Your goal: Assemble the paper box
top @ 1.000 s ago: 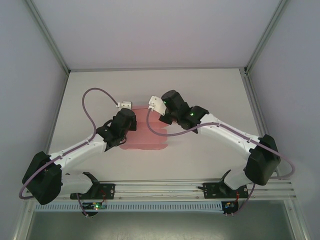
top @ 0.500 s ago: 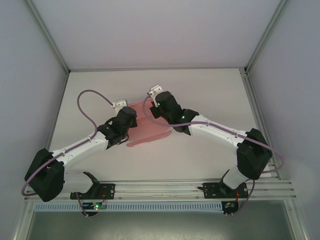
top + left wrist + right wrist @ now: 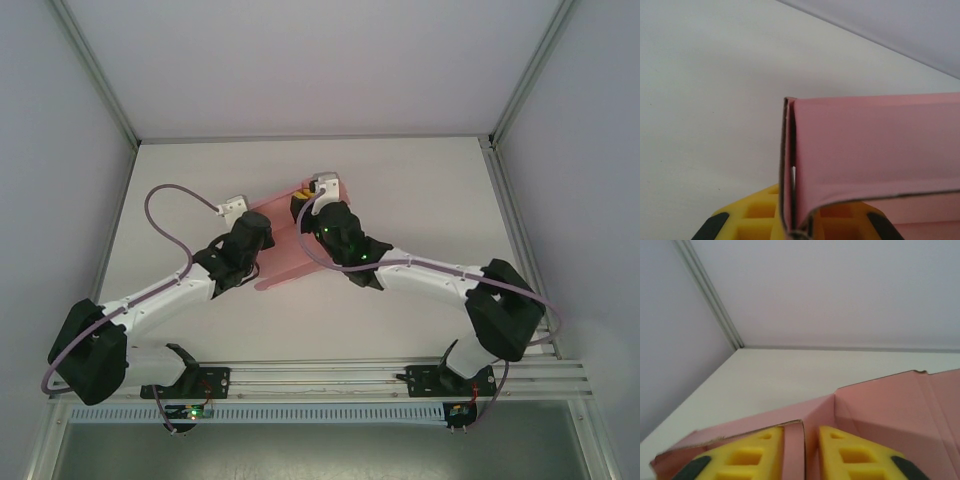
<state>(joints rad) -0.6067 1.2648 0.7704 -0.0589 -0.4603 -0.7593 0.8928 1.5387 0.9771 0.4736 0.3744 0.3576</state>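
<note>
Left wrist showed the left claw (image 3: 797, 226) clamped on the paper box (image 3: 875, 150); the right claw (image 3: 810, 450) stood slightly apart around its edge.

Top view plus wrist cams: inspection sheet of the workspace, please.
Surface: white table, clean.
Job's things: pink paper box, part folded, flaps standing up between the arms.
Clutter: nothing seen.
Grippers: left gripper shut on a box edge; right gripper has its jaws slightly apart astride a flap.
Cables: a purple cable loops off each arm, no snag seen.
Surroundings: plain white walls.
</note>
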